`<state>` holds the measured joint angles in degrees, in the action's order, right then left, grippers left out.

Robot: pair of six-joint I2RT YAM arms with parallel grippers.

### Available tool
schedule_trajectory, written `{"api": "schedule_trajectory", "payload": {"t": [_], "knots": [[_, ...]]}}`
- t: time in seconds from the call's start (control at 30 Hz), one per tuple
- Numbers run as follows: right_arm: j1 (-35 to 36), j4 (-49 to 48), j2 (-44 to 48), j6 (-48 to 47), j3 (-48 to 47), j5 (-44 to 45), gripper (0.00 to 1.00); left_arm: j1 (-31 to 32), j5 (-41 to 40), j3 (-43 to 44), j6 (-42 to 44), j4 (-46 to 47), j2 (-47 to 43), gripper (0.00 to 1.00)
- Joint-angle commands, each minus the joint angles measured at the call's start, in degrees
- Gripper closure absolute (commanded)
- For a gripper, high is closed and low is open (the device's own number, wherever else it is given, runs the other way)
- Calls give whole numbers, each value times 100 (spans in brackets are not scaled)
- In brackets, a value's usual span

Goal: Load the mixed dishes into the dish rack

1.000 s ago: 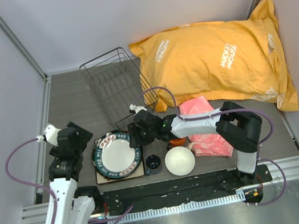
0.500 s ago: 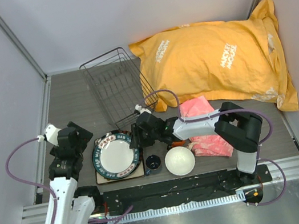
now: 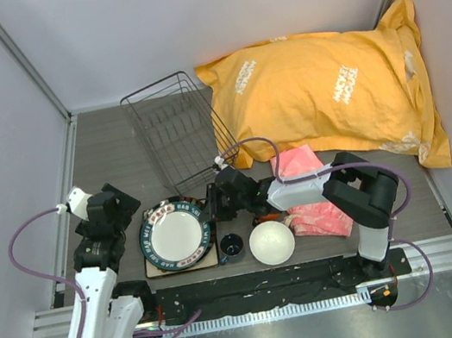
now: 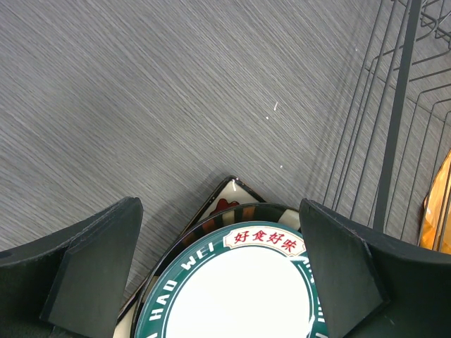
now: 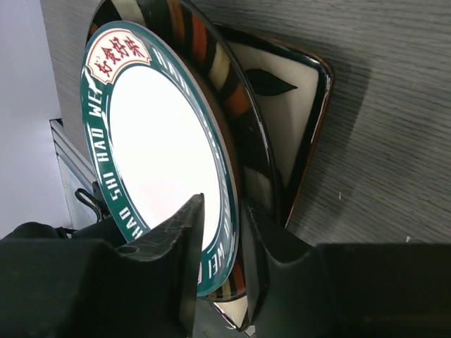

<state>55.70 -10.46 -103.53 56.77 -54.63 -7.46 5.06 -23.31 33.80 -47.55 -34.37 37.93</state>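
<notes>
**Inspector:** Location of the work piece?

**Assessor:** The white round plate with the dark green lettered rim [image 3: 176, 235] lies on top of a stack at the near edge of the bench. Beneath it are a brown plate with a striped dark rim [image 5: 243, 105] and a square cream tray [image 5: 296, 120]. The dark grey wire dish rack [image 3: 154, 88] stands behind the stack, apart from it.

**Inspector:** Grippers?

**Assessor:** The right gripper [image 5: 220, 232] straddles the plate's right rim, one finger over the white face and one outside the edge. The jaws are narrow. I cannot tell whether they are clamped. The left gripper [image 4: 218, 232] hovers wide open over the far-left rim and holds nothing.

**Inspector:** Orientation?

**Assessor:** The plate is flat and face up. Being round, it has no long axis. The rack's long axis runs away from the arms.

**Inspector:** Recommendation?

**Assessor:** Seat the rim deep between the fingers and grip firmly. Lift only the top plate and keep the lower finger clear of the brown one. Tip it on edge before it enters the rack.
</notes>
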Motion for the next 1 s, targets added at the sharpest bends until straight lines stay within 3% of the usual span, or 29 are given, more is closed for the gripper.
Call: {"api": "schedule_trajectory", "payload": {"t": [0.0,0.1,0.3,0.73,0.97], "knots": [[-95,360,8,-35,198,131,71,-31,46,-23,0,80,-23,2],[-121,352,17,-52,216,122,76,-40,46,-31,0,71,-40,2],[-139,343,122,-149,216,96,99,-31,46,-40,-9,45,-58,2],[-139,1193,1097,-825,-232,509,99,-31,362,-198,-70,176,-163,2],[-139,1239,1335,-1151,-197,53,99,-31,459,-251,-88,229,-155,3]]}}
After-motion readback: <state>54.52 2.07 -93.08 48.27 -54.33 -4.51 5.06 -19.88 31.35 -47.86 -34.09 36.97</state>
